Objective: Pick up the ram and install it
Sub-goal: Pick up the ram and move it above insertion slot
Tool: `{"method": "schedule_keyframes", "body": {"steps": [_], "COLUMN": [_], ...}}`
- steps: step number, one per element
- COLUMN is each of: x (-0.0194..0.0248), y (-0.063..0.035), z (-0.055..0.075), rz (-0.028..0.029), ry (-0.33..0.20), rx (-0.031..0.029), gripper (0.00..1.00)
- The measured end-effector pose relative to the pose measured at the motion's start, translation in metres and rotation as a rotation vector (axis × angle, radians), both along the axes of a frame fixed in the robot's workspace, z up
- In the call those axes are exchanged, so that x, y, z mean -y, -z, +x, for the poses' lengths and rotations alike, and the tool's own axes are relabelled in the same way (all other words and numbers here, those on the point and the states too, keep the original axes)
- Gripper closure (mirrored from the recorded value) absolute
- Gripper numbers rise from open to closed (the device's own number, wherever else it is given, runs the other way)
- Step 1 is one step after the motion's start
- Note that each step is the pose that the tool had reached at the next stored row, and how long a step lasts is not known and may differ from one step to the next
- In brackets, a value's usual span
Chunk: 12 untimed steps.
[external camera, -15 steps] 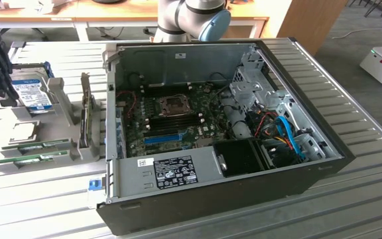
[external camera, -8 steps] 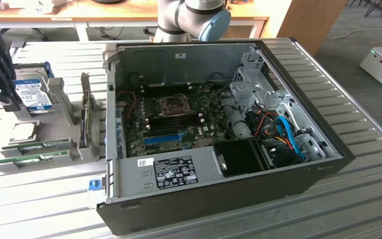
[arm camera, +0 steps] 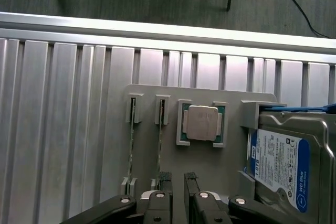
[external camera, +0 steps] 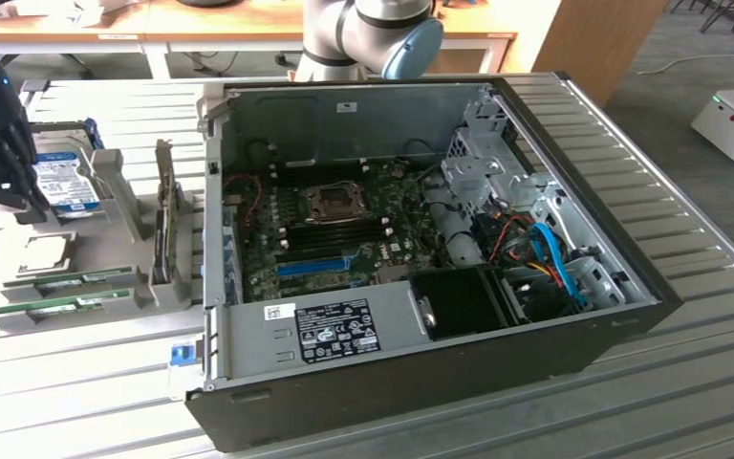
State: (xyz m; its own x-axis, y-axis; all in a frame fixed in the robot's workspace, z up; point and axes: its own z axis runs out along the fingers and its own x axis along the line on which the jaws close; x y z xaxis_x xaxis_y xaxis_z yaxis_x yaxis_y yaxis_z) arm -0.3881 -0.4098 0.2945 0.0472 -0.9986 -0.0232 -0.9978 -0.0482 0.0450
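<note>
Wrist view gives us the gripper (arm camera: 178, 177) over a grey holder tray (arm camera: 236, 106) on the ribbed metal table (arm camera: 63, 129), its fingers (arm camera: 165, 179) spread with nothing between them. We see the ram (arm camera: 160, 140) standing on edge in a tray slot, just beside one finger, and a second ram stick (arm camera: 130, 140) in the neighbouring slot. A processor chip (arm camera: 202, 123) lies flat between the ram and a hard drive (arm camera: 283, 166) with a blue label. Exterior view places the open computer case (external camera: 469, 382), motherboard (external camera: 380, 239) exposed, close by on the exterior view's right of the tray, with an upright card (external camera: 163, 225) between them
</note>
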Motion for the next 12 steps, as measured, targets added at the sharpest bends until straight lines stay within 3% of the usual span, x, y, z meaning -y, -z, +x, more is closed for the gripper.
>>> {"method": "schedule_keyframes", "body": {"steps": [12], "x": [0.0], "y": [0.0219], "z": [0.0], "rz": [0.0001], "ry": [0.0], "rx": [0.0001], "gripper": [0.76]}}
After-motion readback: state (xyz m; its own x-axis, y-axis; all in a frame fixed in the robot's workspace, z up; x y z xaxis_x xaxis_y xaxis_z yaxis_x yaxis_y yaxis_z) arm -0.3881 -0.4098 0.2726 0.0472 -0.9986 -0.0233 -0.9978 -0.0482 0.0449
